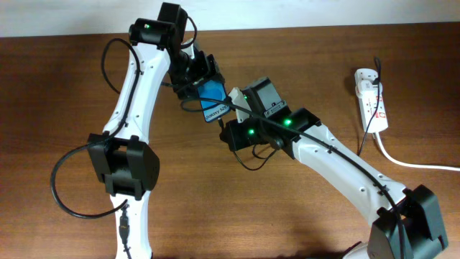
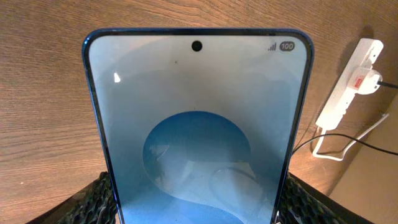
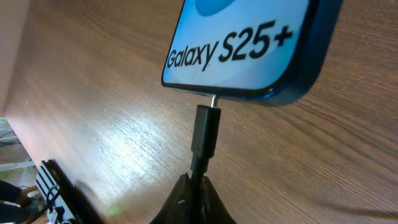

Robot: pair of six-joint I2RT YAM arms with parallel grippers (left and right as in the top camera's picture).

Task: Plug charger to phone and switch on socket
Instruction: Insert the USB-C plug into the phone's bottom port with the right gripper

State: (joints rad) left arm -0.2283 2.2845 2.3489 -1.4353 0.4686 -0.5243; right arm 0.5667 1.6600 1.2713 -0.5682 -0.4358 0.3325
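Charger (image 3: 205, 134), pinched by its stiff plug body in the closed right claw (image 3: 194, 190), touches the slippery-looking phone (image 3: 249, 37) just ahead, edge-clamped by the left claw (image 2: 199, 208).

Blue-framed phone (image 2: 198, 124) (dark "Galaxy S25+" lettering), black charger (image 3: 205, 134), white socket (image 1: 372, 97) with seemingly red marks, brown wood-grain bench (image 1: 72, 86)

light: warm, even | glare: sheen on table (image 3: 124, 137), phone (image 2: 199, 124) screen washed pale | blur: right-wrist foreground soft
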